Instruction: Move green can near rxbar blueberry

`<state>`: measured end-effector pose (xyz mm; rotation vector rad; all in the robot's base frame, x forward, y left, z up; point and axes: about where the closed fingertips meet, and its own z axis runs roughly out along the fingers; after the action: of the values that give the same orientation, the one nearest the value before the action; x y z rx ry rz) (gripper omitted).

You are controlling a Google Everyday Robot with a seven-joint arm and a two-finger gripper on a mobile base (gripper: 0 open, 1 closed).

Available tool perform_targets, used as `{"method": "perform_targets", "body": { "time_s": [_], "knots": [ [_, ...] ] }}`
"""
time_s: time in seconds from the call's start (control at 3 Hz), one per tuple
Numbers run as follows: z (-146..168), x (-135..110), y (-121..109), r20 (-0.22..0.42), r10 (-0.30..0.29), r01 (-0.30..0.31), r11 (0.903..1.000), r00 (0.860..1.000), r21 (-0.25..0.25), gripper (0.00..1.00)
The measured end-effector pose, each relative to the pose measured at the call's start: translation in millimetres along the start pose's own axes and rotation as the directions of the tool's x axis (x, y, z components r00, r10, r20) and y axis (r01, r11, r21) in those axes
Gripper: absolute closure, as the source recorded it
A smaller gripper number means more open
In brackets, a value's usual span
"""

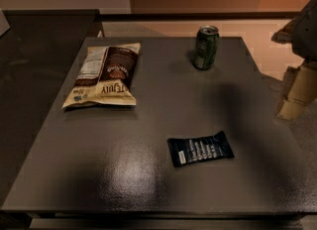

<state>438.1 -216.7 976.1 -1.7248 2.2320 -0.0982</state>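
One green can point(206, 47) well left of gripper point(296, 97)

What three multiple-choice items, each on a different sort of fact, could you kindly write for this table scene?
1. Where on the table does the green can stand?
A) front left corner
B) dead centre
C) near the far edge

2. How many things are on the table?
A) two
B) three
C) five

3. What state is the green can in?
A) upright
B) tipped over
C) crushed flat

Answers:
1 C: it stands by the far edge, well apart from the rxbar blueberry.
2 B: the can, the bar and the chip bag.
3 A: its silver top faces up; the gripper is off past the table's right edge, apart from it.
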Motion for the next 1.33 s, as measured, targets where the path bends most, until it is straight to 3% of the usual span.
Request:
{"method": "perform_targets", "body": {
  "time_s": [0.33,0.67,1.33],
  "knots": [
    [0,0,0,0.000,0.000,0.000,1.0000,1.000,0.001,0.00],
    [11,-6,-16,0.022,0.018,-0.019,0.9998,1.000,0.008,0.00],
    [44,-24,-73,0.113,0.081,-0.085,0.9957,0.990,0.036,0.00]
  ]
}}
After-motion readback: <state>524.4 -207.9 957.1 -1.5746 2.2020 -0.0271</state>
